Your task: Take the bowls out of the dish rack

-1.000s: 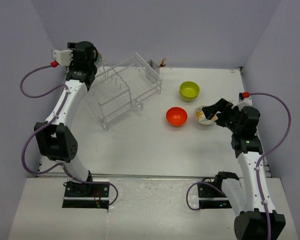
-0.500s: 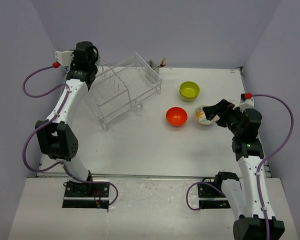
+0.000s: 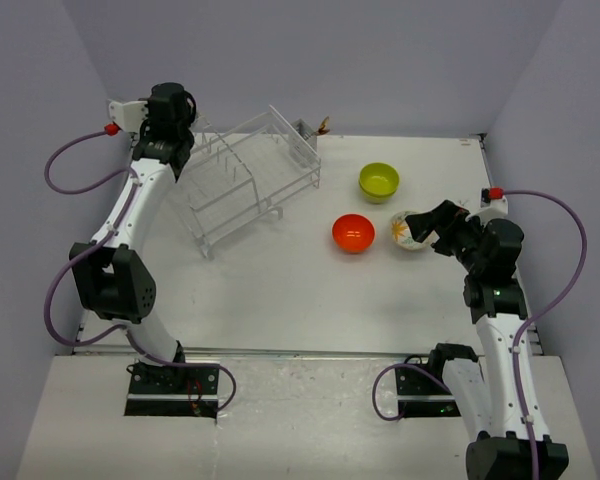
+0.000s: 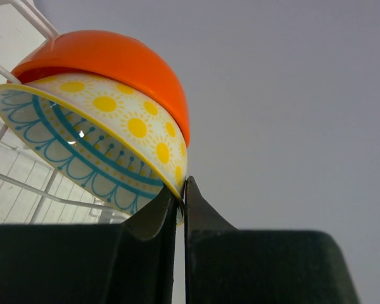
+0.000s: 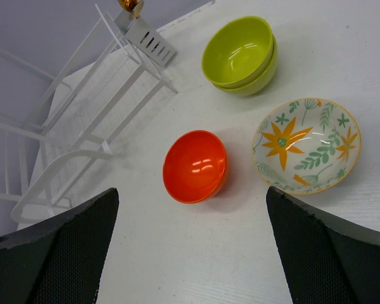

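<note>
Newly closed, the left claw (image 4: 180, 190) pinches the rim of the whitish blue-scalloped sun-dotted bowl (image 4: 95, 145), which rises toward eleven o'clock nested in a glossy orange-red bowl (image 4: 114, 60) at the ten o'clock corner of the clear-barred dish rack (image 3: 245, 175), far from the spread right claw (image 5: 190, 202).

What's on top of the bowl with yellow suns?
An orange bowl sits over the sun bowl like a hat. The sun bowl's inside is uncovered. The left tool pinches the sun bowl's rim.
</note>
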Controlling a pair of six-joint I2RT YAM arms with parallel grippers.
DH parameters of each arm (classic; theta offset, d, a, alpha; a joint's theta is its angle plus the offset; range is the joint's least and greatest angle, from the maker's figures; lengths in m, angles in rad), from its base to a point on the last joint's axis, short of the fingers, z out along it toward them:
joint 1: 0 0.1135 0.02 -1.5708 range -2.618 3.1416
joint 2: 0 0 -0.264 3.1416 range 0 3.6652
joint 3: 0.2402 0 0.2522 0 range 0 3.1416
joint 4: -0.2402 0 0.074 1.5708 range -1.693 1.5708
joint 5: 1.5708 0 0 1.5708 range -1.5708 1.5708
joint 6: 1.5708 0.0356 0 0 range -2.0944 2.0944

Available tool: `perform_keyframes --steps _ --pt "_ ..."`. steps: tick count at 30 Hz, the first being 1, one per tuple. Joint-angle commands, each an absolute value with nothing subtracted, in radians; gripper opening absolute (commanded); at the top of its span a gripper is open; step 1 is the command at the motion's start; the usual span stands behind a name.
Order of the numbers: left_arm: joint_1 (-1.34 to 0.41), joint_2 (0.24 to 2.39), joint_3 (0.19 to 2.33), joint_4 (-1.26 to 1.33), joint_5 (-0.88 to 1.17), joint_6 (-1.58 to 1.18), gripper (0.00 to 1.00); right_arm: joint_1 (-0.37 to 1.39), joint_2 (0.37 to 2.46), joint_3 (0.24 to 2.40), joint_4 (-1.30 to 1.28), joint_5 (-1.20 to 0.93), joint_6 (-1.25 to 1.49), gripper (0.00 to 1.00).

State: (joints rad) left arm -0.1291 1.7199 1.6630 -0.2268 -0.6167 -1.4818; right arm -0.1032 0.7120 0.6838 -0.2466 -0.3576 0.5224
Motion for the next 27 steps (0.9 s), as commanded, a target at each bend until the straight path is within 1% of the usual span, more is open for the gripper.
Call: perform_keyframes --steps 1,19,27 --pt "-0.113 1.658 1.664 -0.158 -0.618 -1.471 0.00 -0.103 0.710 0.683 -0.215 -0.351 0.505 0.99" --pt "-0.178 1.577 1.658 -0.055 -0.620 -1.367 0.00 -0.104 0.718 0.683 -0.213 -0.347 0.502 0.99" --pt "-0.179 1.545 1.620 -0.018 -0.519 -1.318 0.00 -0.104 0.726 0.686 -0.215 -0.341 0.500 0.99"
